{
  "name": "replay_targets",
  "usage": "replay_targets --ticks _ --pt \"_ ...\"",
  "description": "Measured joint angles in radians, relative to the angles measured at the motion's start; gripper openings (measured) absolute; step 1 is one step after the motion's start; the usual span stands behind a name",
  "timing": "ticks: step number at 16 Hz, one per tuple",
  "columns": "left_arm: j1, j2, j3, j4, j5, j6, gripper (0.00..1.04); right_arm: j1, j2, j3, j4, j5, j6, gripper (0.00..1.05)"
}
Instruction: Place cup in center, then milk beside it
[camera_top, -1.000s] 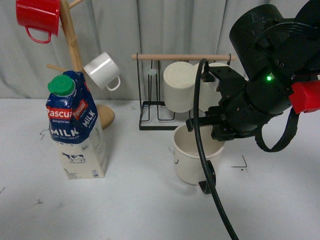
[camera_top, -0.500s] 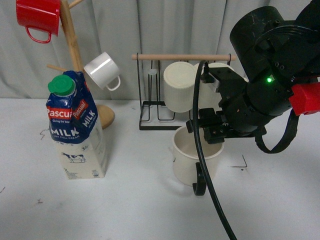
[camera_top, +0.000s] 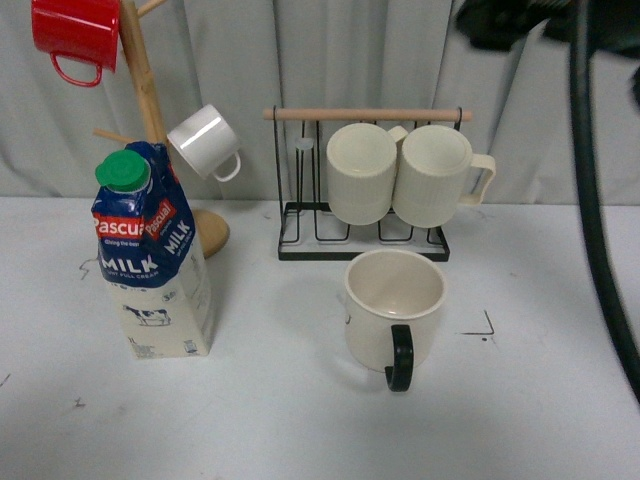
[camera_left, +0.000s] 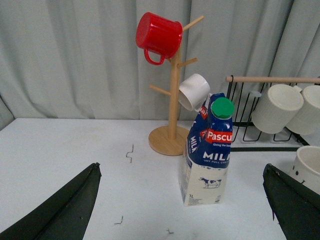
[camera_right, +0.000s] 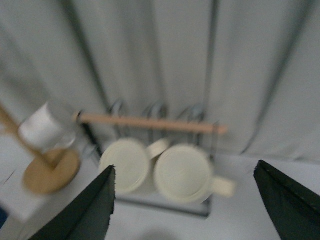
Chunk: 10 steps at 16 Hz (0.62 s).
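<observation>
Only the front view shows the cream black-handled mug (camera_top: 393, 305) whole, right of the blue-and-white milk carton (camera_top: 150, 255). Left gripper (camera_left: 181, 169) and right gripper (camera_right: 184, 167) gape empty.

The cup (camera_top: 372, 322) is cream-white with a black handle. The milk carton (camera_top: 150, 270) is blue and white, with green cap, red logo band and cow picture. The red mug (camera_top: 75, 35) is plain, the ribbed mugs (camera_top: 362, 172) cream, the counter (camera_top: 270, 410) white.
</observation>
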Motion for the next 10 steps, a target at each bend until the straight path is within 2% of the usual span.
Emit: replay_targets --ticks 1,3,6,7,9,10 --pt "0.000 0.000 0.000 0.000 -0.001 0.000 0.98 -0.040 -0.182 -0.221 0.233 0.172 -0.047 0.70" --pt "0.000 0.000 0.000 0.000 -0.001 0.000 0.98 -0.133 -0.444 -0.488 0.354 0.190 -0.064 0.44" --pt "0.000 0.000 0.000 0.000 0.000 0.000 0.98 -0.142 -0.545 -0.689 0.389 0.144 -0.077 0.09" --pt "0.000 0.000 0.000 0.000 0.000 0.000 0.98 -0.157 -0.582 -0.742 0.397 0.134 -0.080 0.02" --pt "0.000 0.000 0.000 0.000 0.000 0.000 0.98 -0.176 -0.670 -0.810 0.408 0.128 -0.081 0.02" --pt "0.000 0.000 0.000 0.000 0.000 0.000 0.98 -0.219 -0.710 -0.847 0.402 0.066 -0.081 0.02"
